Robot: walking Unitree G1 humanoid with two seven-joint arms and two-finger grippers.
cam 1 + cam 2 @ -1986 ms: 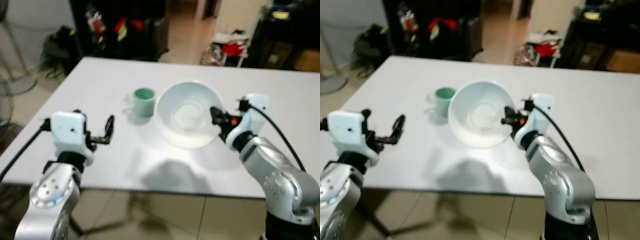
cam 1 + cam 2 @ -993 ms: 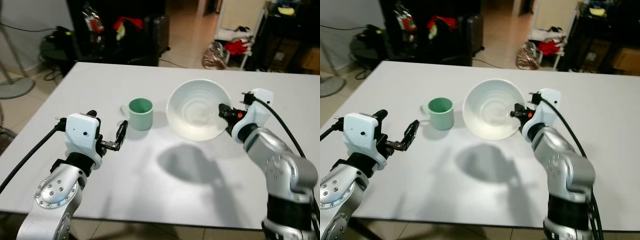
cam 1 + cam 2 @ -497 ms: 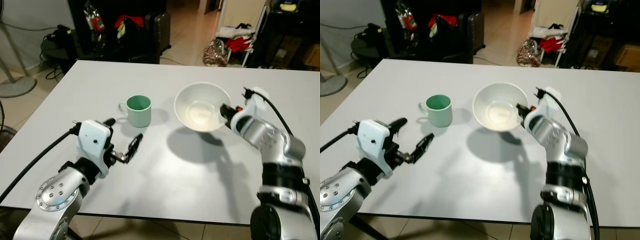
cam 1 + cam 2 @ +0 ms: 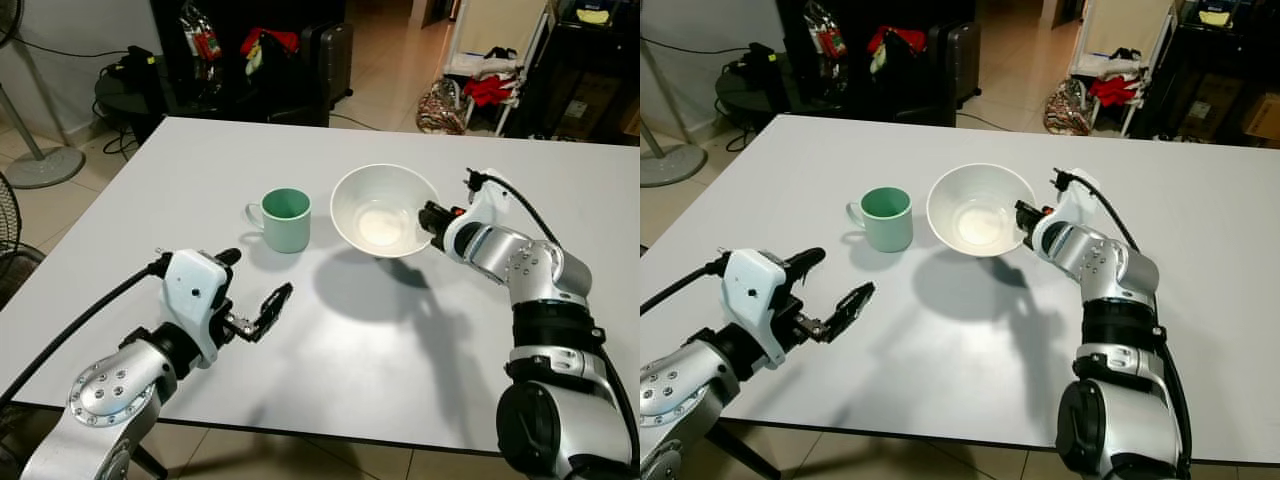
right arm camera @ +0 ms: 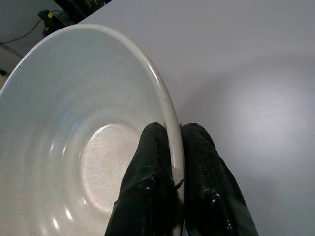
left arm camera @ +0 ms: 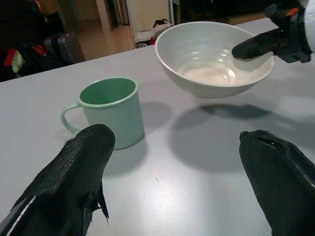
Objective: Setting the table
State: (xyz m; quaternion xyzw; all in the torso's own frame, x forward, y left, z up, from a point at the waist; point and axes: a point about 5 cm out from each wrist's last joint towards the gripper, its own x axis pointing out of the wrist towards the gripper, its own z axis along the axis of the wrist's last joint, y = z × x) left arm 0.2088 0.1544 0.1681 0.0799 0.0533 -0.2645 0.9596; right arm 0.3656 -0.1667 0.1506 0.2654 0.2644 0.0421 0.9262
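Note:
A white bowl [image 4: 383, 210] hangs above the white table [image 4: 200, 165], casting a shadow below it. My right gripper [image 4: 429, 217] is shut on the bowl's right rim; the right wrist view shows one finger inside and one outside the rim [image 5: 170, 118]. A mint green mug [image 4: 283, 219] stands upright on the table just left of the bowl, handle to the left. My left gripper [image 4: 255, 290] is open near the table's front left, short of the mug, holding nothing. In the left wrist view the mug [image 6: 109, 109] and the bowl [image 6: 214, 56] lie ahead of its fingers [image 6: 74, 169].
Beyond the table's far edge stand dark furniture, bags and a suitcase [image 4: 325, 55]. A fan base [image 4: 40, 165] sits on the floor at the left. A shelf with clothes [image 4: 490, 85] is at the back right. The table's right and front parts are bare.
The camera view shifted. The bowl in my right gripper has come lower and a little left, nearer the mug. My left gripper has stayed open near the front left.

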